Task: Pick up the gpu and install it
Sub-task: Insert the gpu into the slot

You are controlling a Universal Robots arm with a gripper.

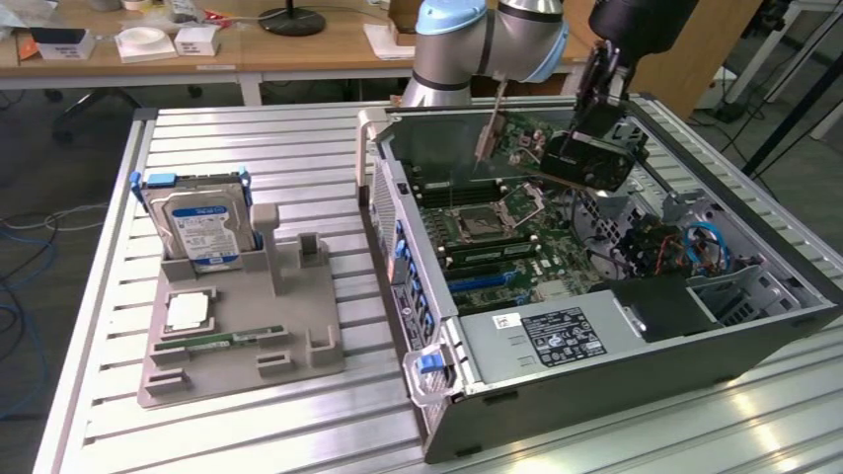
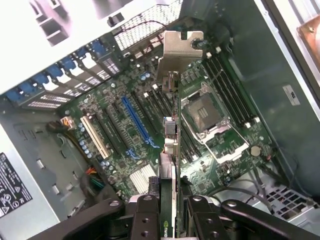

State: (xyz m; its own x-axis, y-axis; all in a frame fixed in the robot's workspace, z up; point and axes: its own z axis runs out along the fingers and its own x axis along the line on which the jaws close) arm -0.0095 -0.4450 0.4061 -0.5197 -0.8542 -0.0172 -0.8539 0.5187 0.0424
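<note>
The gpu [image 1: 560, 148] hung in the air inside the open computer case [image 1: 737, 326], tilted, its silver bracket pointing toward the case's back wall and its black cooler facing the exterior view's right. It sat in no slot. The gripper [image 1: 595, 109] was clamped on the end of the card away from the bracket, one finger on each face. From the wrist, the card showed edge-on above the motherboard [image 2: 125, 100], over the strip between the long blue slot [image 2: 135, 125] and the square processor socket [image 2: 205, 112], apart from both. Nearer the exterior camera, the grey power supply [image 1: 554, 336] with its black label filled the case's front corner. To the exterior view's left, well apart from the case, a grey holder [image 1: 237, 336] on the slatted metal table [image 1: 264, 138] carried an upright hard drive [image 1: 197, 227] and a flat green memory stick [image 1: 217, 341].
</note>
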